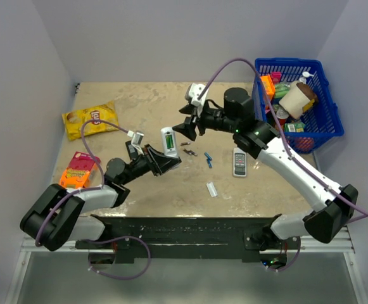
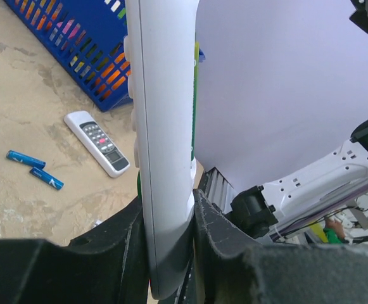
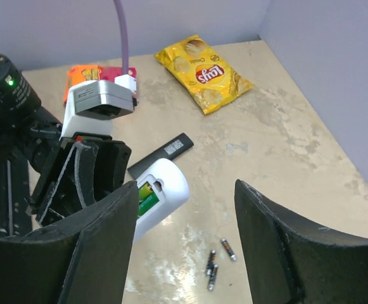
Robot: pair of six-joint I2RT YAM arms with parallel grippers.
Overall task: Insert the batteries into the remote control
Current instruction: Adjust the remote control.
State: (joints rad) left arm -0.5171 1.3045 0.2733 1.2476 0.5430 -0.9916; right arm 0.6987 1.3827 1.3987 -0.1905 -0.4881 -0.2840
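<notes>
Left gripper (image 1: 158, 160) clamps the remote control (image 1: 168, 140) by its near end above table centre, long axis toward the far edge, batteries (image 3: 147, 197) in its bay; right gripper (image 1: 187, 128), spread wide, sits just beyond.

Blue basket (image 1: 333, 107) 2 o'clock; yellow chip bag (image 1: 90, 120) 10 o'clock; orange snack pack (image 1: 78, 170) 9 o'clock; grey-white remote (image 1: 239, 162) near centre.

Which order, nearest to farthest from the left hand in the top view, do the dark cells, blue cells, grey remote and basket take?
1. Dark cells, just right of the left hand, which grips the white remote.
2. Blue cells, further right.
3. Grey remote, right again, mid-table.
4. Basket, far right corner.
</notes>
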